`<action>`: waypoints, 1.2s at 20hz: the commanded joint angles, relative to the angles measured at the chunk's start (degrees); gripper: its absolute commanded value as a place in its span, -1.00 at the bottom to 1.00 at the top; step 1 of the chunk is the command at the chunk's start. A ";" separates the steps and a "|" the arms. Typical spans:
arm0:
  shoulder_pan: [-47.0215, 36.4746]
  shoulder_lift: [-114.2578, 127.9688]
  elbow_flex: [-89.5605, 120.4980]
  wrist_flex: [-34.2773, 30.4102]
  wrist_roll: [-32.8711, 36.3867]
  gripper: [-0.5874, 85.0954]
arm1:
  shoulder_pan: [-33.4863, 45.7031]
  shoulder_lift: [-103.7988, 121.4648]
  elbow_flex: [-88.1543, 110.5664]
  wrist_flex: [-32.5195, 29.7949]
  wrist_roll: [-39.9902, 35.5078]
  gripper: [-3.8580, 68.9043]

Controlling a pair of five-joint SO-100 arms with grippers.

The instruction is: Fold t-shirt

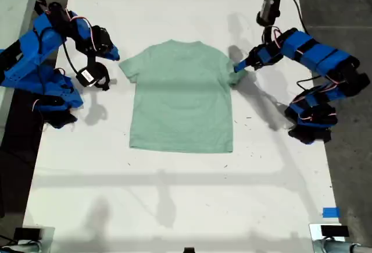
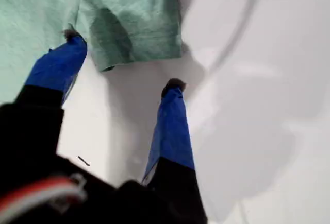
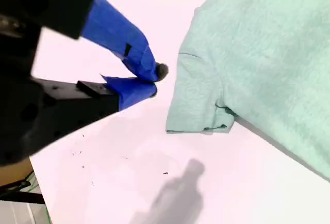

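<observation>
The pale mint-green t-shirt (image 1: 183, 96) lies flat on the white table, neck toward the far edge. Its sleeve (image 1: 235, 77) at the exterior view's right is mostly flat, with slight creases. My first gripper (image 1: 237, 67) (image 2: 124, 61) is open at that sleeve (image 2: 134, 23), one fingertip (image 2: 72, 36) on the cloth, the other on bare table. My second gripper (image 1: 115, 54) (image 3: 156, 81) is shut with nothing in it, a short gap from the flat sleeve (image 3: 198, 95) at the exterior view's left.
The white table (image 1: 174, 195) ends at dark floor (image 1: 349, 9) on the exterior view's right and at a dark strip on its left. Both arm bases stand beside the shirt. A blue tape piece (image 1: 330, 212) sits near the front right corner of the exterior view.
</observation>
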 commanded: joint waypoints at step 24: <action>-2.20 -0.88 3.16 -3.16 1.41 -0.93 | 1.49 -26.89 -15.38 -2.55 -0.88 -0.92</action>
